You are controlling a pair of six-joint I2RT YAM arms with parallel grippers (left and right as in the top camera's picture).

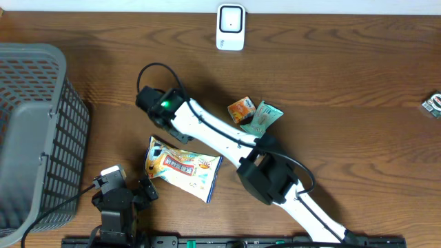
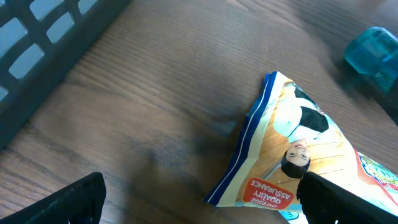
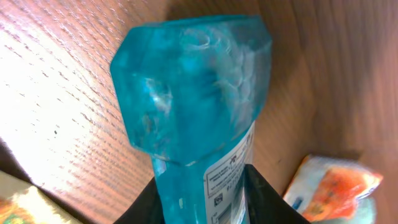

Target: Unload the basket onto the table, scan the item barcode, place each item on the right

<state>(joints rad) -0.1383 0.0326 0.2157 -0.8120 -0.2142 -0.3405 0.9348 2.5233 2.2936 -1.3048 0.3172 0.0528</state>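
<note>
At the counter (image 1: 344, 89), our right pincer (image 3: 205, 190) clenches the bottle (image 3: 193, 93), its label (image 3: 229, 175) partly bare, we judge for the scanner (image 1: 231, 27); our left pincer (image 2: 199, 186) gapes by the bag (image 2: 298, 149).

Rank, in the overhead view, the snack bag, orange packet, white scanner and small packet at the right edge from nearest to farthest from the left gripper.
1. Snack bag, just right of the left gripper.
2. Orange packet, mid-table.
3. White scanner, far edge.
4. Small packet, right edge.
</note>
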